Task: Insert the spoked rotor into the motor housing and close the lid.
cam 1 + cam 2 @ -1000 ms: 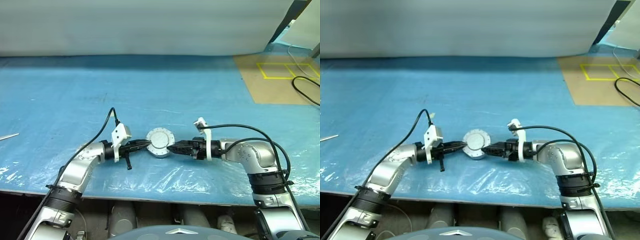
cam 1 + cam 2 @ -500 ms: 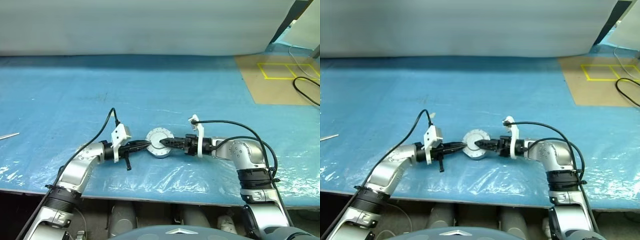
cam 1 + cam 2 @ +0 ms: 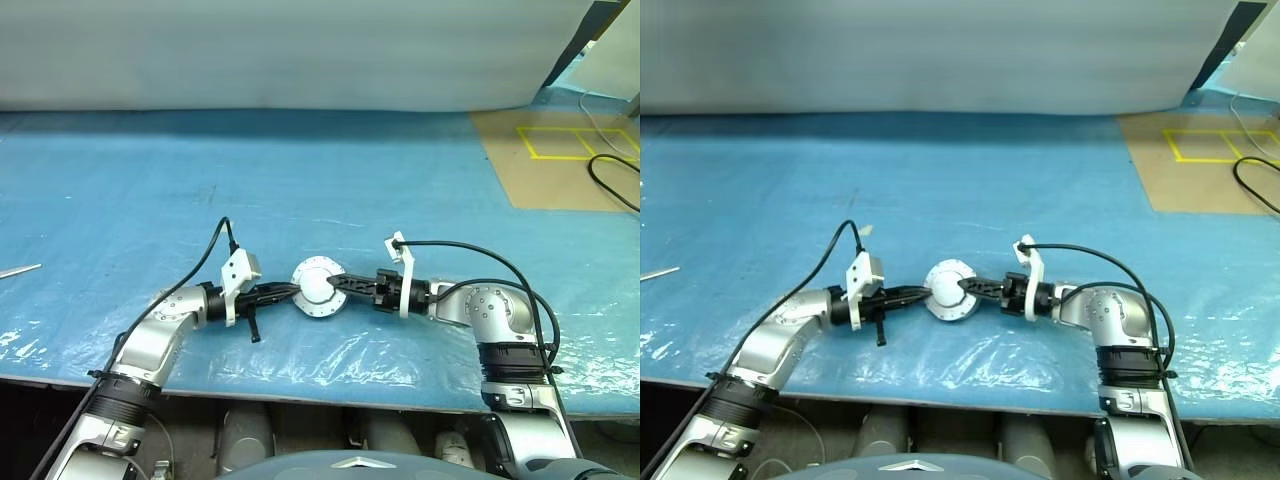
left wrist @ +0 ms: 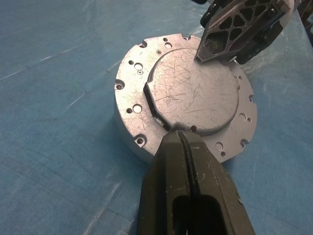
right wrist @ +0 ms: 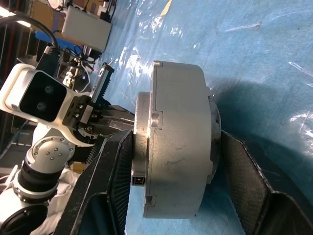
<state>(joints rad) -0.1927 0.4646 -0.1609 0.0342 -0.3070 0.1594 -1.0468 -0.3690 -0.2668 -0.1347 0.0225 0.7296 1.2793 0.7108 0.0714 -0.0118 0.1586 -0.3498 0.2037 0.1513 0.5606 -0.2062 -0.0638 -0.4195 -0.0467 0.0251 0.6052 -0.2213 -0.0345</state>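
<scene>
Motor housing [image 3: 318,291] held level above blue desk [image 3: 300,170], round axis vertical, lid [image 4: 195,93] closed, plain face up. Between both grippers: left gripper [image 4: 182,142] pressed together at rim; right gripper [image 5: 171,166] spread, straddling housing top and bottom. No legible markings.

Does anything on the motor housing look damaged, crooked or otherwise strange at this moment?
Only light wear. The lid lies flat and closed on the motor housing, its plain grey face covered in fine scratches. The left hand is shut at its near edge. The right hand straddles the housing top and bottom. Nothing is askew or spilled.
</scene>
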